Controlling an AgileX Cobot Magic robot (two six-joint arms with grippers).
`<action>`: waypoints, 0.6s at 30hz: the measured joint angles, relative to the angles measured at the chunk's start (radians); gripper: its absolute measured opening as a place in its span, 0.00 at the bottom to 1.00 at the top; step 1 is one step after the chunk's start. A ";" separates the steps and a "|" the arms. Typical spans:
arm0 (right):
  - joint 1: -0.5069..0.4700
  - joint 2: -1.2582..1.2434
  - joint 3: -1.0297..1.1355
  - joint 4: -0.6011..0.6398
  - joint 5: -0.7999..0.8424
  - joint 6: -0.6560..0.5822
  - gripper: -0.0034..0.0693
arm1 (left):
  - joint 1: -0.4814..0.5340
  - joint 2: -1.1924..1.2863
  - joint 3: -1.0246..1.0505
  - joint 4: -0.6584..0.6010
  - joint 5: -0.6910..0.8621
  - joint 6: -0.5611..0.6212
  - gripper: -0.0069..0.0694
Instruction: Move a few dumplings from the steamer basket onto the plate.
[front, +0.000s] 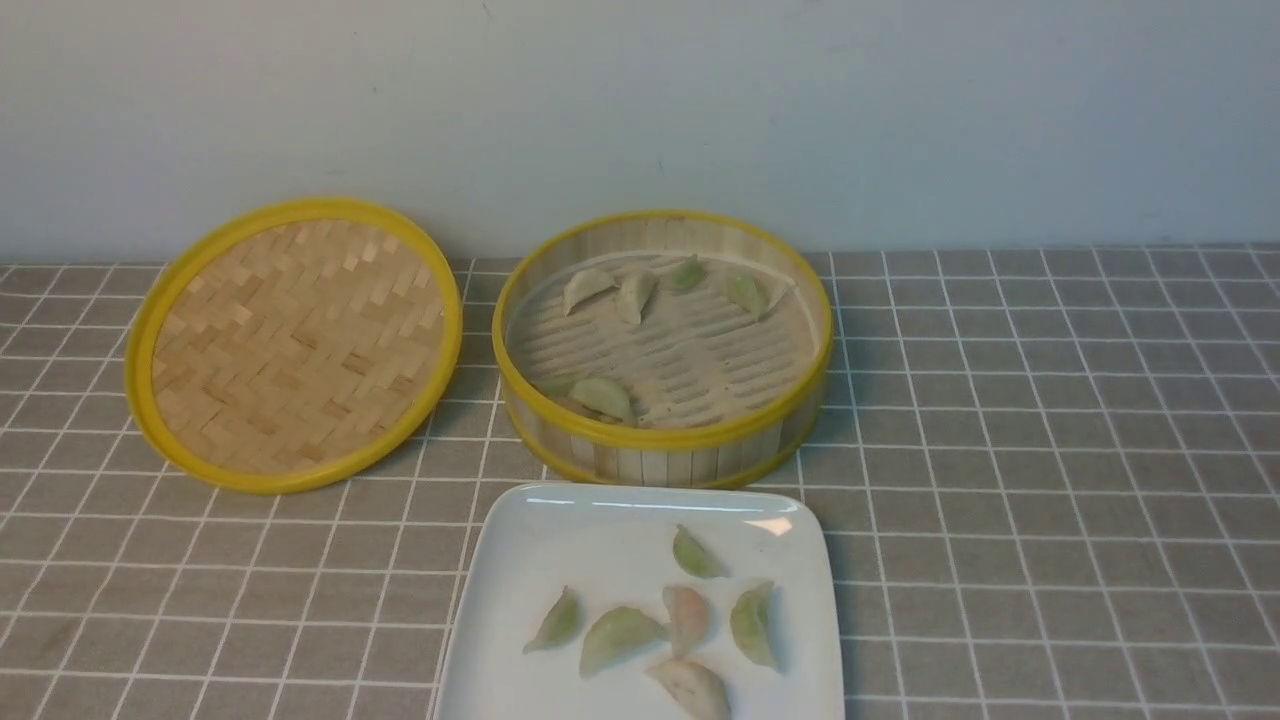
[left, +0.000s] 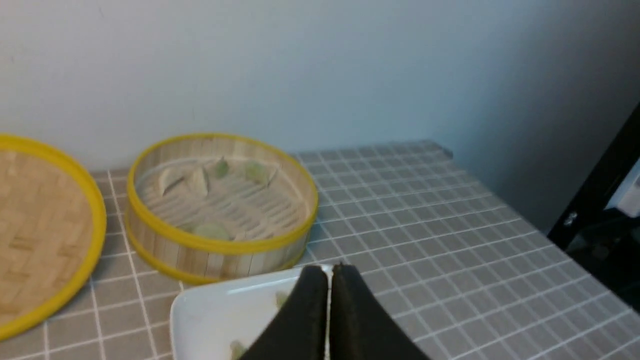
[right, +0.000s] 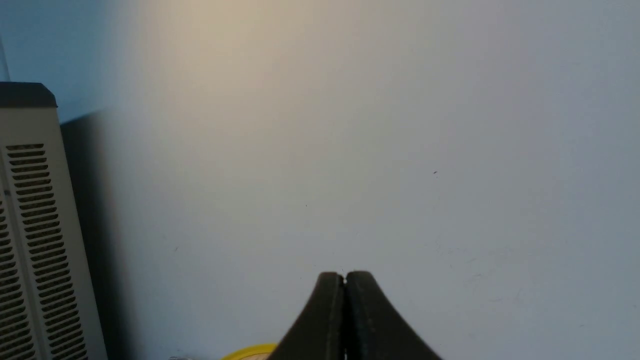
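The steamer basket (front: 662, 436) stands at the middle back of the table, with several dumplings (front: 632, 296) along its far wall and near front edge. In front of it lies the white plate (front: 540, 560), holding several dumplings (front: 618, 634). Neither arm shows in the front view. In the left wrist view my left gripper (left: 329, 270) is shut and empty, hanging over the plate (left: 210, 310) with the steamer basket (left: 220, 260) beyond it. My right gripper (right: 344, 276) is shut and empty, facing the bare wall, with only a sliver of yellow rim (right: 247, 351) below it.
The shallow woven lid (front: 290, 345) with a yellow rim lies left of the basket. A grey checked cloth (front: 1050, 480) covers the table. The table's right edge (left: 500, 200) drops off near a black frame. A vented white appliance (right: 35, 240) stands beside the wall.
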 joint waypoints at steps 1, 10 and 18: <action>0.000 0.000 0.000 0.000 0.000 0.000 0.03 | 0.000 -0.002 0.000 -0.004 0.000 0.000 0.08; 0.000 0.000 0.000 0.000 0.000 0.000 0.03 | 0.000 -0.017 0.000 -0.120 0.001 -0.004 0.08; 0.000 0.000 0.000 0.000 0.000 0.000 0.03 | 0.000 -0.016 0.000 -0.096 -0.034 0.054 0.08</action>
